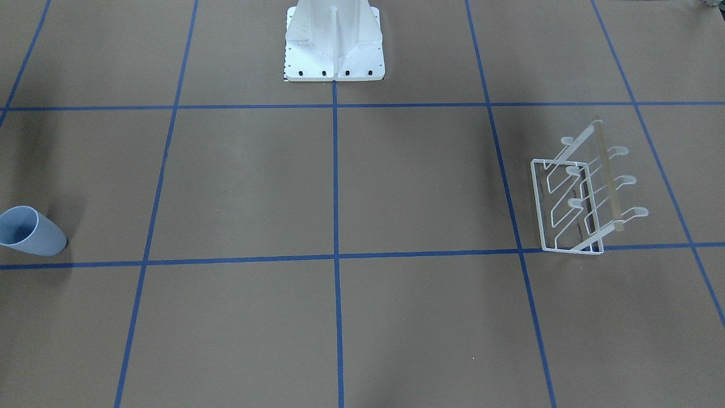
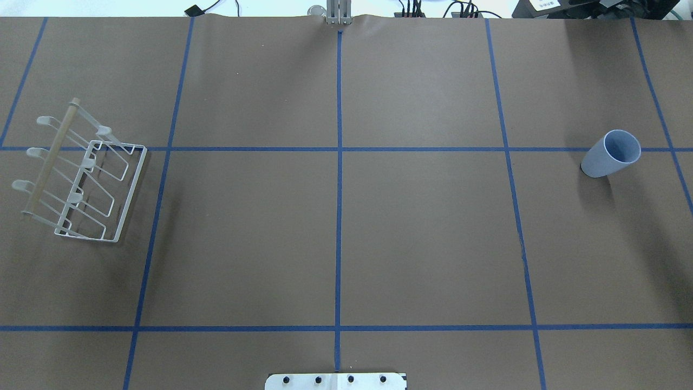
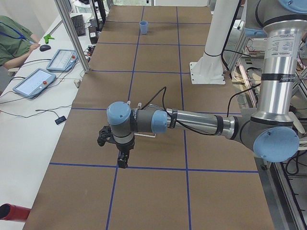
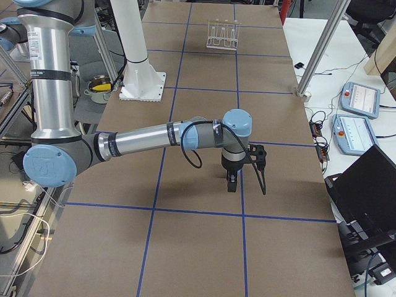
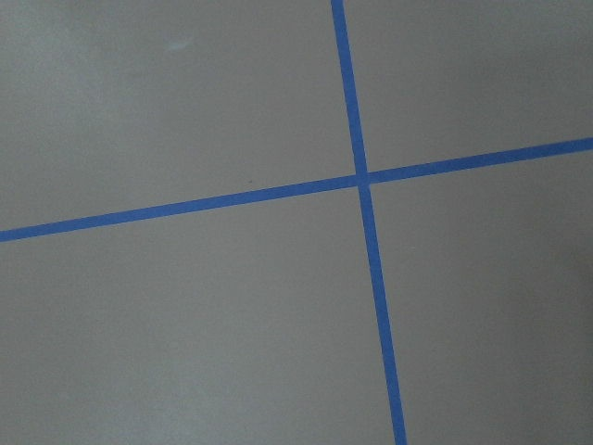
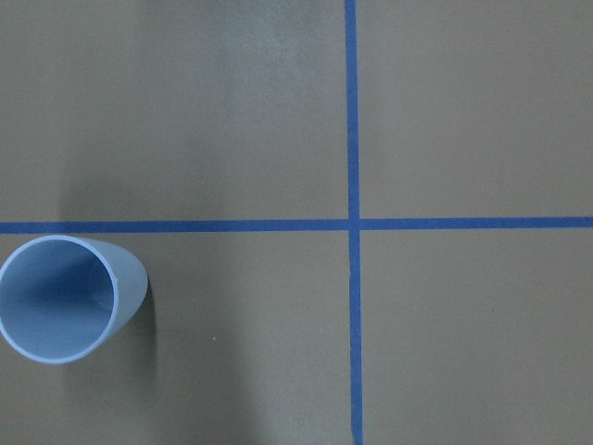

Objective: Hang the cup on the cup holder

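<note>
Two things of interest stand on the brown tabletop (image 2: 422, 244), which is gridded with blue tape lines (image 2: 339, 216). Nearest is the white robot base (image 2: 335, 381), at the tabletop's near edge. Beyond it, the left end effector (image 3: 123, 160) and the right end effector (image 4: 231, 183) each point straight down above bare paper; both appear in the side views only, so whether their fingers are wide or narrow cannot be told. Farther out on the robot's left is the cup holder (image 2: 86, 173), a white wire rack with its tan wooden rod on the outer side and its prongs bare. Well apart from it, on the robot's right, the cup (image 2: 610, 154) stands upright, mouth up, just beside a tape line. Farthest, dark cables (image 2: 411, 8) lie along the far edge
</note>
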Available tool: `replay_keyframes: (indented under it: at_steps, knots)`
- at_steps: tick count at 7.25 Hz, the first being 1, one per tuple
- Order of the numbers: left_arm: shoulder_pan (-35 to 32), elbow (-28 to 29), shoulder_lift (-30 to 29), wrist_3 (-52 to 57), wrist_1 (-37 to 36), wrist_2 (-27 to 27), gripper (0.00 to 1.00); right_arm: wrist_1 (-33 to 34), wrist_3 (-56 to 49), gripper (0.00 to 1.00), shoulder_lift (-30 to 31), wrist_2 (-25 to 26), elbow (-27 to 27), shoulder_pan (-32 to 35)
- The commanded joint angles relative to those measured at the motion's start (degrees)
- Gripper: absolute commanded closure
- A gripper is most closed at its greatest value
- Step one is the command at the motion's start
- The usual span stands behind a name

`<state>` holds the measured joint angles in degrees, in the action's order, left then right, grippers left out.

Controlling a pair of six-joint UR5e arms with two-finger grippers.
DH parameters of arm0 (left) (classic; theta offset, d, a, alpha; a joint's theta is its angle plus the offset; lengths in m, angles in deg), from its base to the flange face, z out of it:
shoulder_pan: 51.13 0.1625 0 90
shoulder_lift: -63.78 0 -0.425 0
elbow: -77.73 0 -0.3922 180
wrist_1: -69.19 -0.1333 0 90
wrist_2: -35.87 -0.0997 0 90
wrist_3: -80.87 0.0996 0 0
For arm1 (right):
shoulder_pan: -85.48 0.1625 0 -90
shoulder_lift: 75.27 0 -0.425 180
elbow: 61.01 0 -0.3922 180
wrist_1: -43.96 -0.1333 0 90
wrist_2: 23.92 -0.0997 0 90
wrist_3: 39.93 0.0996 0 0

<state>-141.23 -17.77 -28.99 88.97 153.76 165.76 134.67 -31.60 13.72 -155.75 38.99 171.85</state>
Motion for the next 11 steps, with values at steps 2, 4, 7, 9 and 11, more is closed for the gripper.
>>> replay_keyframes:
  at_steps: [2, 4, 7, 9, 11]
  knots:
    - [0.0, -0.5, -1.5, -0.5, 1.4, 0.4, 0.02, -16.0, 0.6, 0.00, -2.8, -8.6, -11.8, -4.0]
    - [0.0, 0.5, -0.8, -0.5, 6.7, 0.4, 0.02, -17.0, 0.6, 0.00, -4.8, -9.2, -11.8, -8.6]
    - [0.0, 1.8, -0.7, -0.5, 7.7, 0.4, 0.02, -16.9, 0.6, 0.00, -7.7, -9.1, -14.6, -11.1]
    - [0.0, 1.8, -0.7, -0.4, 7.7, 0.4, 0.02, -16.9, 1.4, 0.00, -9.0, -9.1, -17.5, -12.4]
    - [0.0, 1.8, -0.7, -0.4, 7.7, 0.4, 0.02, -16.9, 1.5, 0.00, -9.4, -8.8, -20.1, -14.6]
